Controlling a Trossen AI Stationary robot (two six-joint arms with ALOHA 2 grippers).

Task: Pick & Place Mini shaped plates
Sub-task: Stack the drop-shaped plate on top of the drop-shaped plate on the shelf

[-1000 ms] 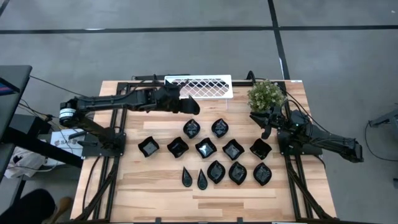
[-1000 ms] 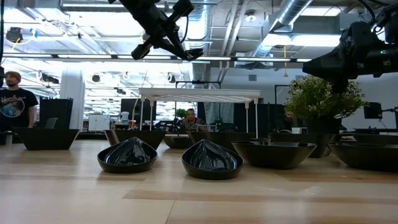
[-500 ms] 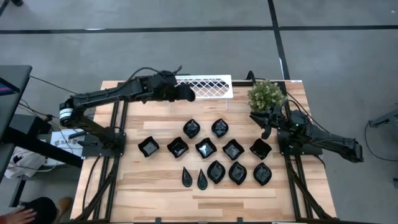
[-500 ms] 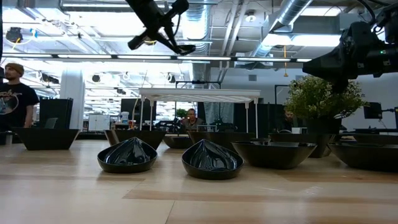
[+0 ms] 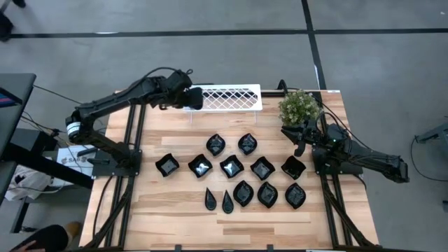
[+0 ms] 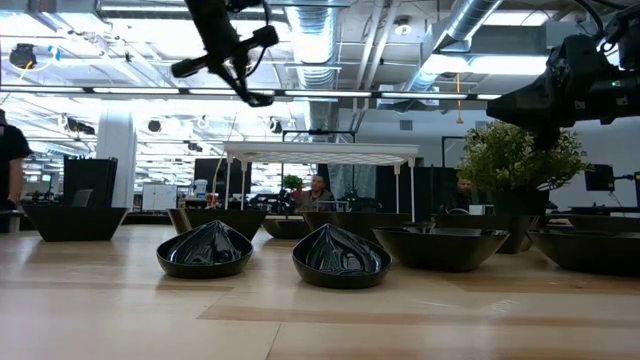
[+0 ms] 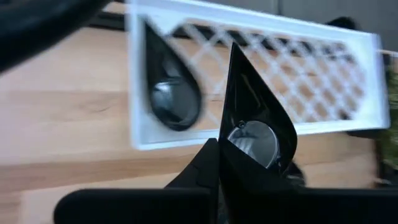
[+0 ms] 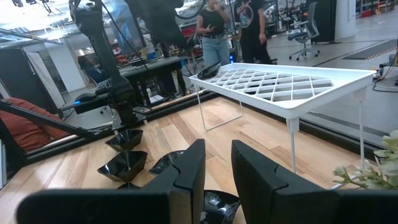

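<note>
Nearest the front edge of the table [image 5: 175, 210] sits a row of mini shaped plates [image 5: 243, 192]. Two slim teardrops are at its left end and broader leaf shapes to their right. They are set a little apart from one another, probably so a claw can come down on any one without knocking its neighbour.

Behind them is a second row of rounded squares [image 5: 231, 166], and a pair [image 5: 215, 145] beyond that, both spaced the same way. None of these is being touched.

The right claw [image 5: 302, 143] hangs at the right end of the middle row, just beside the potted plant [image 5: 299, 106]. Its fingers are a little apart with nothing between them — it looks parked, out of the other arm's way.

The work is at the far edge. The left claw [image 5: 194, 99] is raised above the left end of the white lattice tray [image 5: 231, 98], clamped tight on a thin teardrop plate [image 7: 252, 134]. The plate is gripped by its rim and stands on edge, point up, which seems the only way two narrow fingers can take so flat a dish. Carrying it high presumably keeps it clear of the tray's rim and legs.

A second teardrop plate [image 7: 171, 93] lies flat on the lattice near that same end. So the tray reads as the drop-off, filling from the left. The held plate probably needs to go down just beside that one — not on top of it.
</note>
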